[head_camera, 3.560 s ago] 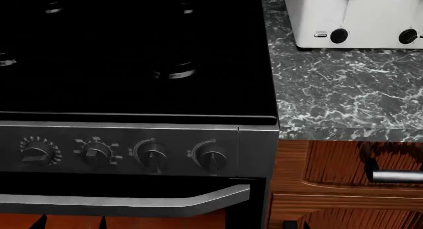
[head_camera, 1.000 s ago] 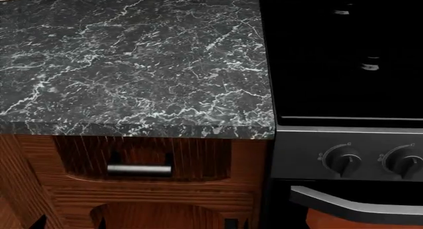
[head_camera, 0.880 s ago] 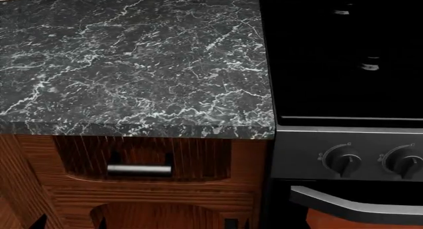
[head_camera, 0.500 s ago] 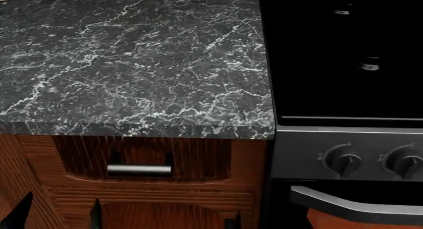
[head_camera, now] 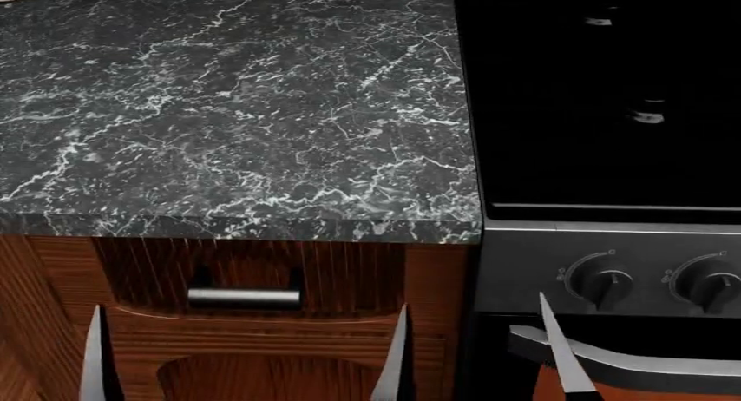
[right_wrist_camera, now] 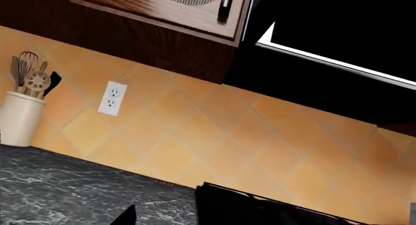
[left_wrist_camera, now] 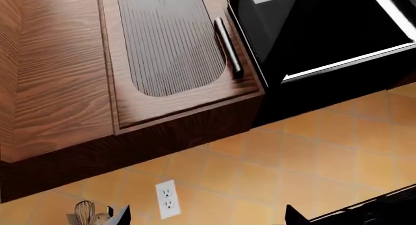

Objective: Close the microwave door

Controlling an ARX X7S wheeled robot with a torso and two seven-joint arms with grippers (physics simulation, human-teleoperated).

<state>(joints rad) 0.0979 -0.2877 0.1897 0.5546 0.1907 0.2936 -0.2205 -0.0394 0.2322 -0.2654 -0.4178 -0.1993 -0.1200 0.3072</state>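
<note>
The microwave point(left_wrist_camera: 325, 35) is mounted high above the stove point(head_camera: 602, 106), beside the wood cabinet point(left_wrist_camera: 169, 54); its door appears ajar, a bright edge showing. Your left gripper point(head_camera: 243, 358) has both tips spread wide and holding nothing. Of your right gripper point(head_camera: 556, 349) both tips show, spread apart. The door lies well above both; judged nearer the right.

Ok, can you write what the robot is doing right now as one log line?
phase: approach | left gripper: open, empty | right gripper: open, empty | microwave: above stove, untouched
</note>
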